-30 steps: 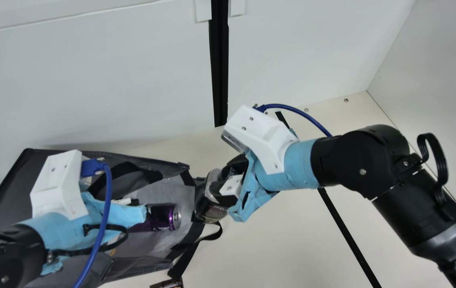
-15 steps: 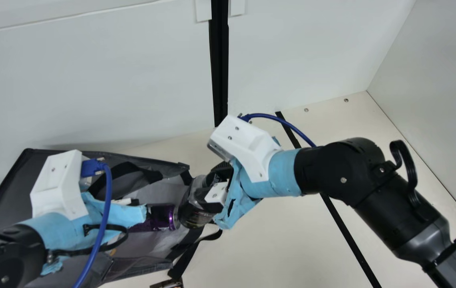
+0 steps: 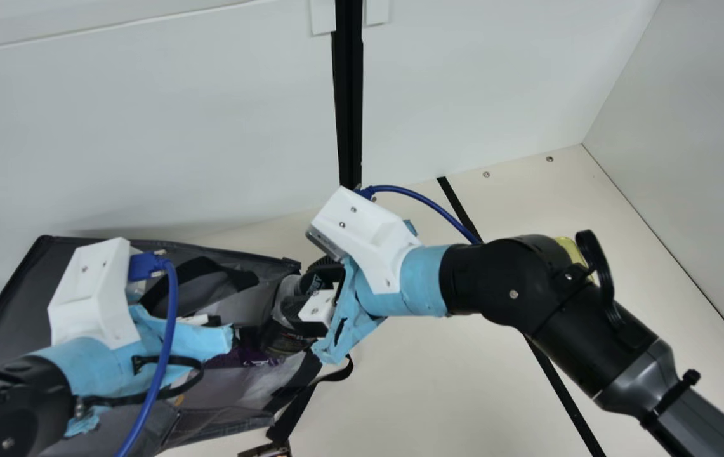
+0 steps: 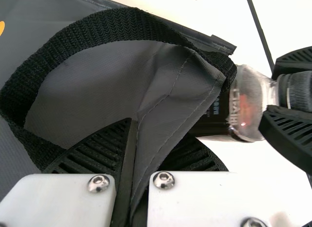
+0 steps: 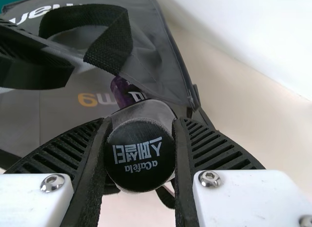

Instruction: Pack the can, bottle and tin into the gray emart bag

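In the main view my left gripper is at the open gray bag. The left wrist view shows the left gripper shut on a fold of the bag's gray wall, beside the black handle. The purple can lies inside the bag, partly covered by the bottle. My right gripper holds the dark bottle tilted at the bag's mouth. In the right wrist view the right gripper is shut on the bottle at its black cap, and the can shows beyond.
A yellow object peeks out behind the right arm. Near the bottom edge lies a small dark brown item. Black straps hang from the bag's mouth, and a white wall stands behind the bag.
My right arm has moved left with the bottle, whose lower end now overlaps the bag's mouth and hides the can's end. The left arm and bag have kept still. The yellow object has come into sight.
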